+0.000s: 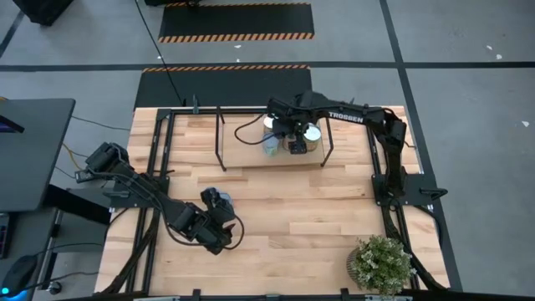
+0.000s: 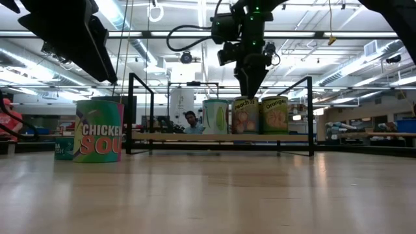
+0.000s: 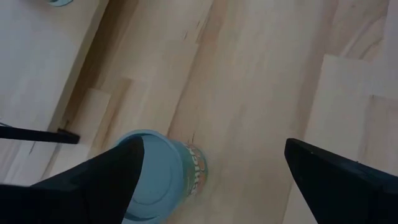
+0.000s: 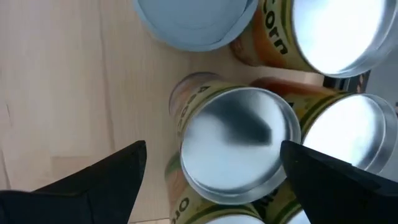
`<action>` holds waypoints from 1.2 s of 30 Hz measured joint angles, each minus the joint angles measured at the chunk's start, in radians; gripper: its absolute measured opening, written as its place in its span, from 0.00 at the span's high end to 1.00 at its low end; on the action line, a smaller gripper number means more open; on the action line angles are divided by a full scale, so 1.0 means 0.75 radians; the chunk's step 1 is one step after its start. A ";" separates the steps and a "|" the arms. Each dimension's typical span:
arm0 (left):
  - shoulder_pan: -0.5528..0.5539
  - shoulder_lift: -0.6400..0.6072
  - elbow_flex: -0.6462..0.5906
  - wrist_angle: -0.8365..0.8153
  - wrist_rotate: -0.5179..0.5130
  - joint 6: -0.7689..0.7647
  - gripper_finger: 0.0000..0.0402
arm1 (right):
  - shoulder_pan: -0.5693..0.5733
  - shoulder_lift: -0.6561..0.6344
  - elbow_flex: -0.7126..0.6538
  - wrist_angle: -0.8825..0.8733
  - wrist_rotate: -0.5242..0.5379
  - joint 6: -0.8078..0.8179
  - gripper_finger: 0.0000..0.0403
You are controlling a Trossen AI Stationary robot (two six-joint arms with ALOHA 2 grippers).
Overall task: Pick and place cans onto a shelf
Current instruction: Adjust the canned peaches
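Several cans stand upright on the shelf (image 1: pixel 242 155) at the table's far middle; the low view shows three in a row (image 2: pixel 216 117), (image 2: pixel 246 116), (image 2: pixel 275 115). My right gripper (image 4: pixel 213 146) hangs open just above the middle one (image 4: pixel 239 146), pointing down, a finger on either side and clear of it. My left gripper (image 3: pixel 213 142) is open at the near left, slanting down over the table. A can with a pale blue top (image 3: pixel 152 177) stands upright on the table by one of its fingers, partly hidden behind it. The low view shows this can close up (image 2: pixel 97 130).
A potted plant (image 1: pixel 382 263) stands at the near right corner. Black frame rods (image 1: pixel 159 167) run along the table's left side. A smaller can (image 2: pixel 64 148) stands behind the big one. A person (image 2: pixel 190 120) shows beyond the shelf. Bare wood lies between shelf and near edge.
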 joint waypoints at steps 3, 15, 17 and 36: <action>0.000 0.000 0.000 0.000 0.000 0.004 0.01 | 0.015 0.000 -0.032 0.005 -0.001 -0.001 0.06; 0.000 0.000 0.000 0.000 0.001 0.007 0.01 | 0.110 -0.007 -0.079 0.014 0.030 0.044 0.06; 0.000 0.000 0.000 0.000 0.001 0.005 0.01 | 0.129 -0.007 -0.079 0.009 0.029 0.061 0.06; 0.003 0.000 0.001 -0.003 -0.148 0.114 0.01 | 0.222 -0.109 -0.038 -0.012 0.047 0.121 0.06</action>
